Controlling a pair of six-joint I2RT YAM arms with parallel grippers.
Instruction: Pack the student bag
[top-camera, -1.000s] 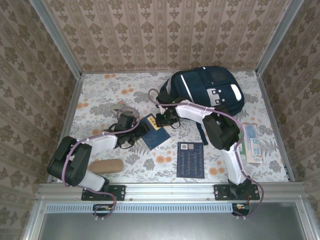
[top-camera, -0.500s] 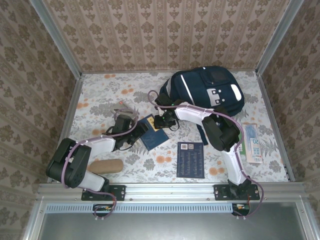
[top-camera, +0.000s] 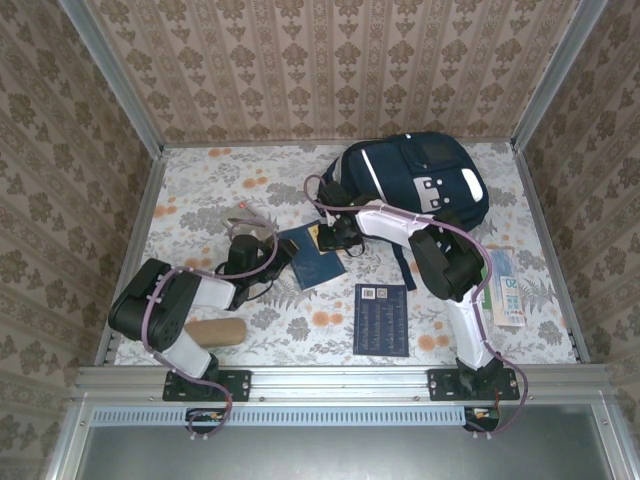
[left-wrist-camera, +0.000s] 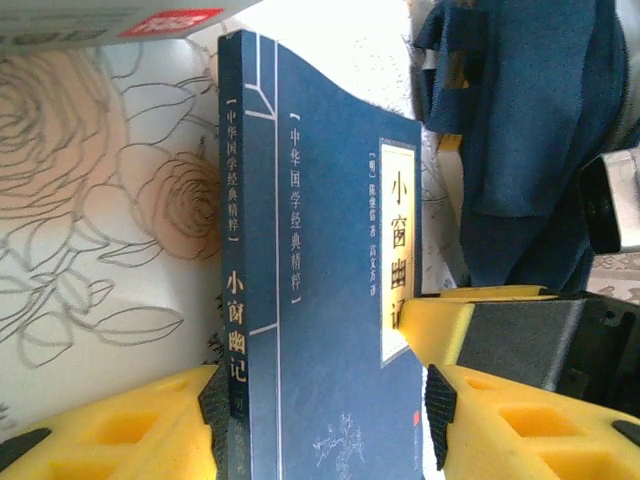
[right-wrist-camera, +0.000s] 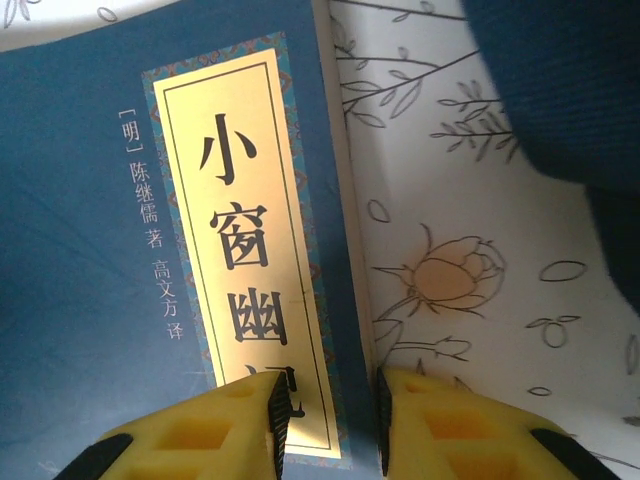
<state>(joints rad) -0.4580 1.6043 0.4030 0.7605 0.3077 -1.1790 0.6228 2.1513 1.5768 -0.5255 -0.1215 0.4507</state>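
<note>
Between the fingers of the left gripper (left-wrist-camera: 322, 420) lies a blue book (left-wrist-camera: 310, 250), spine toward the wrist camera and nearly flat on the flowered table cover (left-wrist-camera: 110, 230). I read the jaws as roughly half open, with one pad at the spine and the other at the cover's far edge. Whether they press on the book, I cannot tell.

At the book's other end the right gripper (right-wrist-camera: 328, 410) is closed narrow. The page edge runs into the gap between its pads, so I judge the book is pinched there. The likely purpose is that the right gripper steadies the book at its edge so the left can get a finger on each side.

Just beyond the right gripper's fingertips, to their right, lies the backpack (top-camera: 415, 180), its dark fabric close beside the book. I cannot confirm an open mouth from above. A dark strap (top-camera: 401, 262) trails from it back toward the arm bases and could snag.

Farther back from both grippers lie three more items:
- a flat dark booklet (top-camera: 381, 318);
- a tan pouch (top-camera: 212, 331) behind the left gripper;
- a white-and-teal box (top-camera: 505, 287) far to the right.

None of these blocks the book's route. In my judgement the obstruction is the right arm's own forearm, which crosses between book and backpack.
</note>
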